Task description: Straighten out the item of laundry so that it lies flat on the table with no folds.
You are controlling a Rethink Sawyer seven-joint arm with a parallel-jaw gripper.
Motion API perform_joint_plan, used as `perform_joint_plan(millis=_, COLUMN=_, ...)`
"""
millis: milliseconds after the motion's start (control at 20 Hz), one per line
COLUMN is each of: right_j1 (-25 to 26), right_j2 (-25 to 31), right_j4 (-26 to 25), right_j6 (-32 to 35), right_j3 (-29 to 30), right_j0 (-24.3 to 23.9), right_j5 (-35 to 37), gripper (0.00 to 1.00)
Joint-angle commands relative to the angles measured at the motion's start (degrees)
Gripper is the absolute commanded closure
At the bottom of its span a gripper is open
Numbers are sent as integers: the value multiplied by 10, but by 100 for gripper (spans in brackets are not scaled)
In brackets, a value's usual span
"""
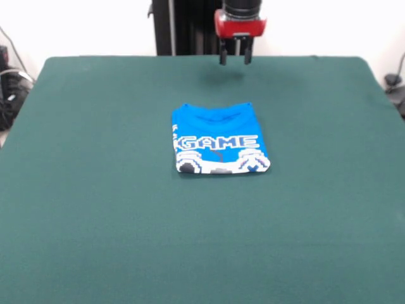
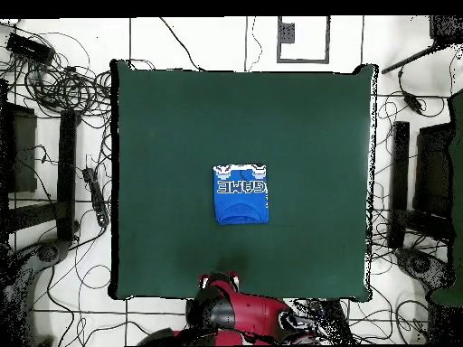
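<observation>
The shirt (image 1: 219, 143) lies folded into a compact block mid-table (image 1: 95, 221), lettering up – nothing spread yet – while the gripper (image 1: 235, 60) hangs empty above the table near the robot's edge, fingers a little apart, clear of the cloth, probably poised for a first grasp

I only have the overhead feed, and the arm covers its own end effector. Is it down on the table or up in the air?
Observer: Up in the air. In the front view the end effector hangs above the table near the robot's edge, touching nothing.
Operator: Open or shut?
Observer: Open; a gap shows between its two fingers.
Operator: Is the T-shirt's edge farthest from the robot a flat hem?
Observer: No. The T-shirt ends there in a rounded fold, and the controller graphic is cut off at it.
</observation>
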Motion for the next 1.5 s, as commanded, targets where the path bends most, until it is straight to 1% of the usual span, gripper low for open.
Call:
perform_joint_plan(millis=50, right_j1=-16, right_j2=-5, right_j4=-104, right_j6=-3, right_j3=-19, right_j0=9, right_j5=31, gripper=0)
perform_joint_plan(millis=350, right_j1=-21, right_j2=1, right_j4=-126, right_j6=28, right_j3=-31, right_j0=13, right_j5=55, gripper=0)
perform_joint_plan(millis=650, right_j1=-22, right_j2=8, right_j4=-141, right_j6=45, right_j3=-43, right_j0=11, right_j5=73, gripper=0)
perform_joint_plan(millis=750, right_j1=-16, right_j2=11, right_j4=-142, right_j6=49, right_j3=-50, right_j0=11, right_j5=75, gripper=0)
perform_joint_plan(millis=1050, right_j1=-20, right_j2=24, right_j4=-130, right_j6=50, right_j3=-66, right_j0=15, right_j5=100, gripper=0)
perform_joint_plan(millis=1500, right_j1=2, right_j2=35, right_j4=-116, right_j6=58, right_j3=-103, right_j0=24, right_j5=108, gripper=0)
